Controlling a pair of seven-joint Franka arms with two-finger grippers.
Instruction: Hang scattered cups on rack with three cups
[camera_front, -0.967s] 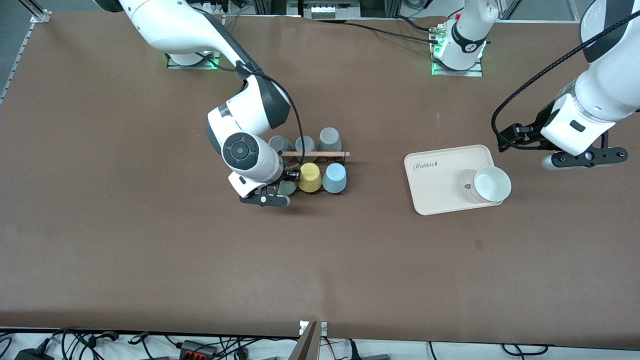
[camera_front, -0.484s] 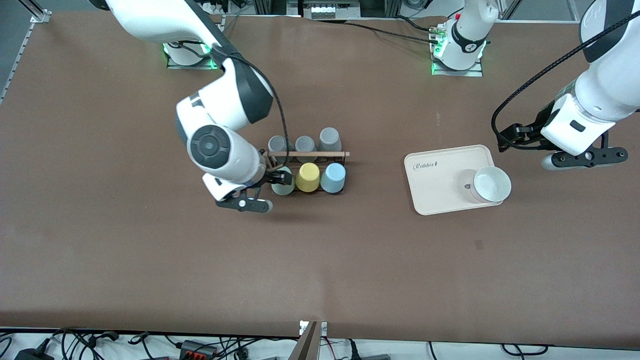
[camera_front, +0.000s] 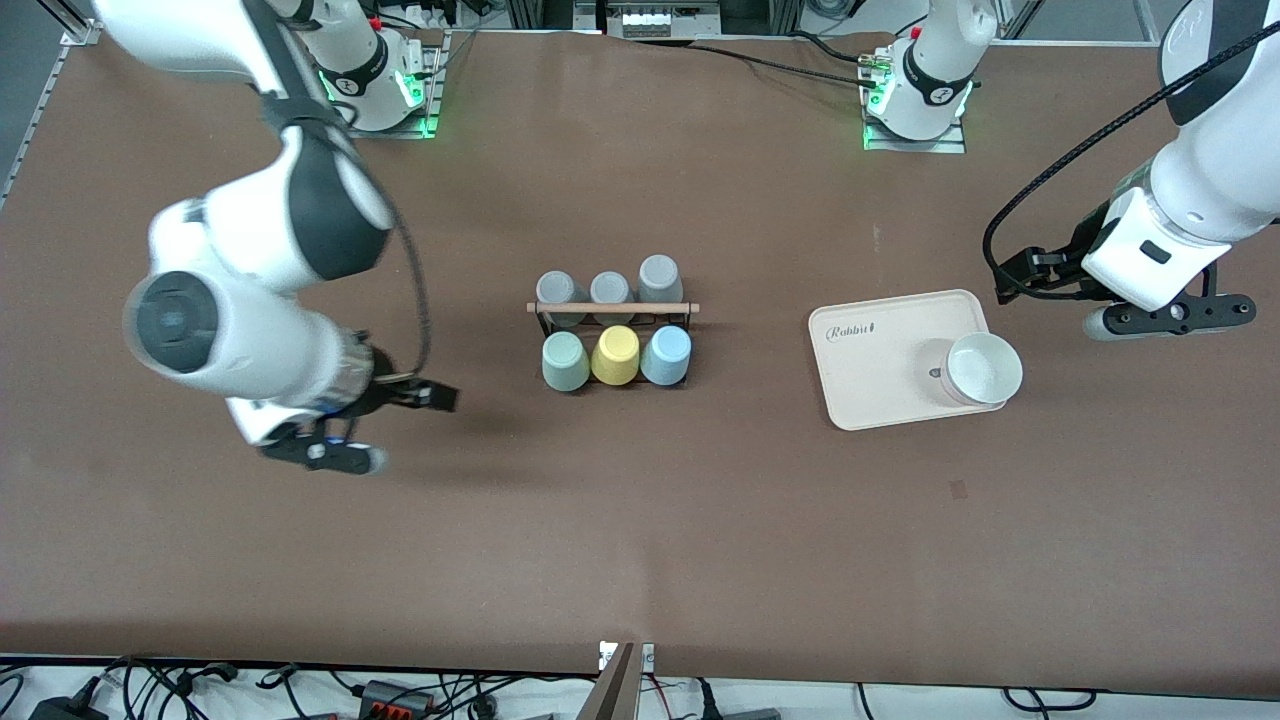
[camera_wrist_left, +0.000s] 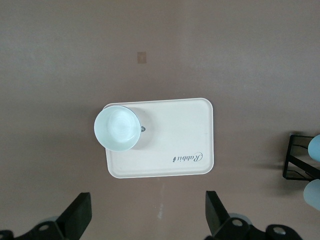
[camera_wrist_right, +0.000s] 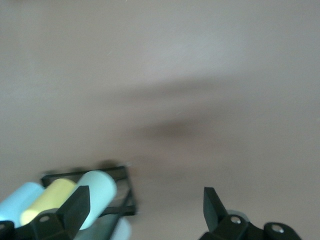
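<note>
- Rack: stands at the middle of the table, with a wooden rod along its top.
- Row nearer the front camera: mint green cup, yellow cup and light blue cup, all upside down on the pegs. The mint green cup is at the right arm's end of the row, the light blue cup at the left arm's end, the yellow cup between them.
- Row farther from the front camera: three grey cups, also upside down.
- Right gripper: over bare table toward the right arm's end, well apart from the rack. Fingers spread, holding nothing.
- Left gripper: over the table near the cream tray, toward the left arm's end. Fingers spread wide, empty. This arm waits.
- Tray: carries a white bowl at its corner toward the front camera and the left arm's end.
</note>
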